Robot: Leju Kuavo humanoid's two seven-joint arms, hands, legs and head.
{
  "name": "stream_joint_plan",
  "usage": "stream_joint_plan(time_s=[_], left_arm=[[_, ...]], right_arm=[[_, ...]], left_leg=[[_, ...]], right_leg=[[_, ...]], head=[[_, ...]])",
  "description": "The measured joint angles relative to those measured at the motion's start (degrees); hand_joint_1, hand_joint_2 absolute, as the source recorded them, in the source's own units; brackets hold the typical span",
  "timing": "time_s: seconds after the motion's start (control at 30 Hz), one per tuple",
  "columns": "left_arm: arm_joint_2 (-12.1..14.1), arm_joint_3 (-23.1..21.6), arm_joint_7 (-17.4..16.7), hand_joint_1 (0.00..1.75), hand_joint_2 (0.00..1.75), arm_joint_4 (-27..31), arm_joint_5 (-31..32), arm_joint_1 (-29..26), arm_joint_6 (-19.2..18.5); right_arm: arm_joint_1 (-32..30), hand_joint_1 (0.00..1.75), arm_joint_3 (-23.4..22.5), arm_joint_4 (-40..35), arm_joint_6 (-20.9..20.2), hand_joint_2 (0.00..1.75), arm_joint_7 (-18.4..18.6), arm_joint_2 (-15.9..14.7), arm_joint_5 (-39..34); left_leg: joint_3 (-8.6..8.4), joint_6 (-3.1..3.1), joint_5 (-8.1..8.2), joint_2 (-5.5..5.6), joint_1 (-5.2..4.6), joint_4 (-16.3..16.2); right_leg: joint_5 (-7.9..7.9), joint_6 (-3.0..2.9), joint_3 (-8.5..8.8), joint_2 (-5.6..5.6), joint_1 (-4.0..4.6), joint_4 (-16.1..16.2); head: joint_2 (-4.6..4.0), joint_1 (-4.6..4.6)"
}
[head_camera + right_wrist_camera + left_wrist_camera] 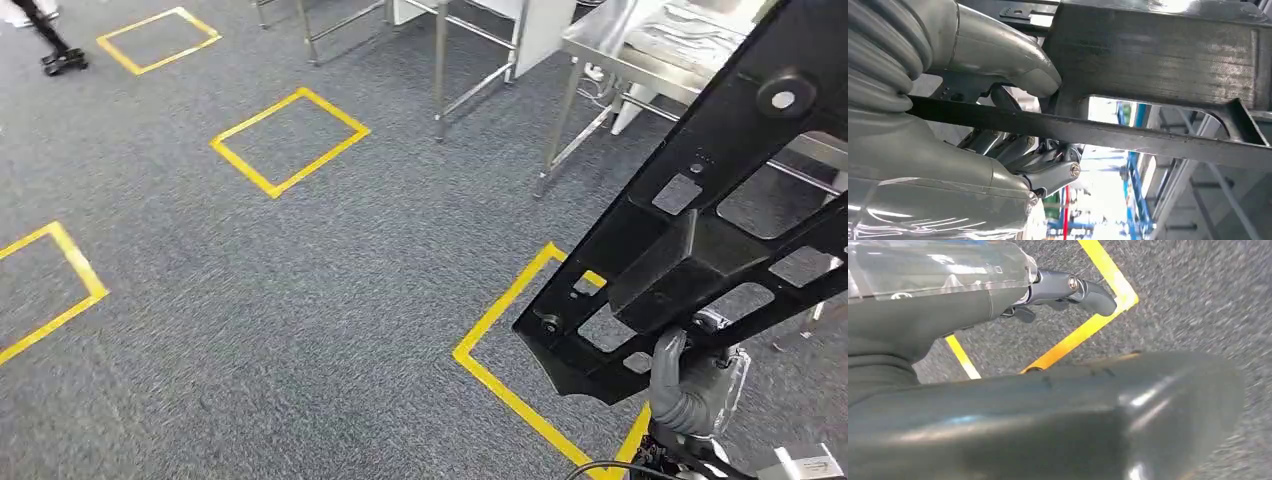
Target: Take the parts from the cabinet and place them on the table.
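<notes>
One right robot hand [690, 385] grips the black part [700, 230] by its lower rail, carried tilted above the carpet; the left robot hand [1068, 290] hangs released. Keep the part level approaching the steel worktop [640, 50] ahead.

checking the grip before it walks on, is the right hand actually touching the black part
Touching. The right wrist view shows the right hand closed around the black part, thumb pressed against one side of its flat bar and fingers on the other.
</notes>
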State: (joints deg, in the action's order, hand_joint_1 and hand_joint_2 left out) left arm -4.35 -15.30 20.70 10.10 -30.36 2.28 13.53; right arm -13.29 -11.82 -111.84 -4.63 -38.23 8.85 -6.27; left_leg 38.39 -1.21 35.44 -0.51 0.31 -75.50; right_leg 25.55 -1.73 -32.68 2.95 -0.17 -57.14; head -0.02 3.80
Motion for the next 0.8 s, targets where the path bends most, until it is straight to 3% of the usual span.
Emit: stream_joint_plan(time_s=[0.13,0.17,0.2,0.23,0.27,0.3,0.33,0.37,0.4,0.43,0.47,0.5,0.57,0.6,0.63,0.73,0.77,0.8], left_arm=[[0.0,0.0,0.0,0.0,0.0,0.0,0.0,0.0,0.0],[0.0,-0.1,0.0,0.0,0.0,0.0,0.0,-0.1,0.2],[0.0,-0.1,0.0,0.0,0.0,0.0,0.0,0.0,0.4],[0.2,-0.2,0.2,0.0,0.0,-0.1,0.0,0.1,0.5],[-0.1,-0.2,0.3,0.0,0.0,-0.1,-0.1,0.2,0.4],[0.0,-0.2,0.3,0.0,0.0,-0.1,-0.3,0.2,0.5],[0.0,-0.2,0.4,0.0,0.0,-0.1,-0.4,0.1,0.4],[0.0,-0.2,0.4,0.0,0.0,-0.1,-0.7,0.0,0.4],[0.0,-0.2,0.4,0.0,0.0,-0.1,-0.8,0.0,0.4],[0.0,-0.2,0.4,0.0,0.0,-0.1,-0.9,0.0,0.4],[0.0,-0.2,0.4,0.0,0.0,-0.1,-1.0,0.0,0.4],[0.0,-0.2,0.4,0.0,0.0,-0.1,-1.1,0.0,0.4],[-0.1,-0.2,0.5,0.0,0.0,-0.1,-1.4,0.0,0.4],[-0.2,-0.2,0.6,0.0,0.0,-0.1,-1.5,0.0,0.4],[-0.2,-0.2,0.6,0.0,0.0,-0.1,-1.6,0.0,0.4],[-0.4,-0.2,0.7,0.0,0.0,-0.1,-1.9,0.1,0.4],[-0.4,-0.2,0.7,0.0,0.0,0.0,-1.9,0.2,0.3],[-0.4,-0.2,0.8,0.0,0.0,0.0,-1.9,0.2,0.3]], right_arm=[[0.0,1.75,0.0,0.0,0.0,1.75,0.0,0.0,0.0],[0.0,1.75,0.1,0.1,0.5,1.75,0.0,0.0,0.0],[0.0,1.75,0.1,0.1,0.7,1.75,0.0,-0.1,0.0],[0.1,1.75,0.3,0.4,1.0,1.75,0.0,-0.4,-0.1],[-0.2,1.75,0.3,0.4,1.0,1.75,0.0,-0.7,-0.1],[-0.3,1.75,0.3,0.4,1.0,1.75,-0.1,-0.8,-0.1],[0.0,1.75,0.4,0.5,1.0,1.75,-0.1,-1.0,-0.1],[0.2,1.75,0.5,0.6,1.0,1.75,-0.1,-1.2,-0.1],[0.2,1.75,0.6,0.7,1.0,1.75,-0.1,-1.3,-0.1],[0.2,1.75,0.9,1.0,1.0,1.75,-0.1,-1.3,-0.1],[0.2,1.75,0.9,1.3,1.0,1.75,-0.1,-1.5,-0.1],[0.2,1.75,0.9,1.5,1.0,1.75,-0.1,-1.8,-0.1],[0.3,1.75,1.1,1.9,1.0,1.75,-0.1,-2.3,-0.1],[0.5,1.75,1.2,2.0,0.9,1.75,-0.1,-2.5,-0.2],[0.7,1.75,1.4,2.3,0.9,1.75,-0.1,-2.7,-0.2],[0.8,1.75,1.7,2.8,0.9,1.75,-0.1,-3.3,-0.3],[0.8,1.75,1.7,2.8,0.9,1.75,-0.1,-3.4,-0.3],[0.8,1.75,1.8,2.9,0.9,1.75,-0.1,-3.5,-0.4]], left_leg=[[-0.23,0.03,-0.68,0.01,0.0,0.7],[-2.72,0.24,-5.08,0.29,0.0,7.2],[-4.19,0.36,-7.13,0.89,0.01,10.8],[-6.86,1.21,-8.58,5.43,0.05,17.9],[-7.38,2.34,-9.05,3.14,0.67,18.8],[-7.59,2.51,-9.11,2.58,0.53,19.0],[-7.64,2.83,-9.08,1.65,0.43,19.1],[-7.61,2.95,-8.99,0.89,0.28,19.1],[-7.61,2.96,-8.88,0.05,0.22,19.1],[-7.61,2.94,-8.74,-0.76,0.18,19.0],[-7.68,2.89,-8.59,-1.62,0.18,19.0],[-7.83,2.8,-8.4,-2.36,0.18,18.9],[-8.49,2.5,-7.98,-3.58,0.18,18.9],[-8.85,2.23,-7.75,-4.09,0.07,18.9],[-8.99,1.79,-7.43,-4.51,-0.36,18.8],[-9.64,0.98,-7.15,-6.14,-0.19,19.2],[-9.71,0.55,-6.76,-6.56,-0.37,19.1],[-9.55,0.26,-5.98,-4.08,0.0,17.9]], right_leg=[[0.01,0.01,0.04,0.28,0.0,0.0],[0.17,0.19,0.26,1.62,-0.02,-0.2],[0.26,0.3,0.36,2.14,-0.03,-0.3],[0.35,1.52,-0.61,4.44,-0.43,-0.8],[0.33,2.48,-0.68,5.66,-0.34,-0.8],[1.28,2.71,-1.24,1.54,-0.04,-2.1],[3.4,2.91,-3.06,-1.01,-0.12,-5.5],[5.69,3.14,-5.45,-2.14,-0.26,-10.2],[7.37,3.31,-7.69,-2.47,-0.4,-14.5],[8.07,3.48,-9.37,-2.56,-0.54,-17.6],[7.23,3.6,-9.69,-2.68,-0.67,-17.9],[5.14,3.64,-8.4,-2.87,-0.73,-15.2],[0.16,3.3,-2.74,-4.41,-0.63,-4.8],[-0.11,2.95,-0.64,-6.91,-0.32,-0.7],[0.12,2.38,-0.45,-7.8,0.11,-0.4],[0.27,1.68,-0.79,-5.5,0.43,-0.5],[-0.05,1.17,-0.36,-4.72,-0.19,0.0],[-0.19,0.98,-0.16,-4.26,-0.25,0.3]], head=[[0.0,0.0],[0.0,0.0],[0.0,0.0],[0.0,-0.02],[0.0,-0.02],[0.0,-0.04],[0.0,-0.04],[0.0,-0.04],[0.0,-0.04],[0.0,-0.04],[0.0,-0.04],[0.0,-0.04],[0.0,-0.04],[0.0,-0.04],[0.0,-0.04],[0.0,-0.04],[0.0,-0.02],[0.0,-0.04]])
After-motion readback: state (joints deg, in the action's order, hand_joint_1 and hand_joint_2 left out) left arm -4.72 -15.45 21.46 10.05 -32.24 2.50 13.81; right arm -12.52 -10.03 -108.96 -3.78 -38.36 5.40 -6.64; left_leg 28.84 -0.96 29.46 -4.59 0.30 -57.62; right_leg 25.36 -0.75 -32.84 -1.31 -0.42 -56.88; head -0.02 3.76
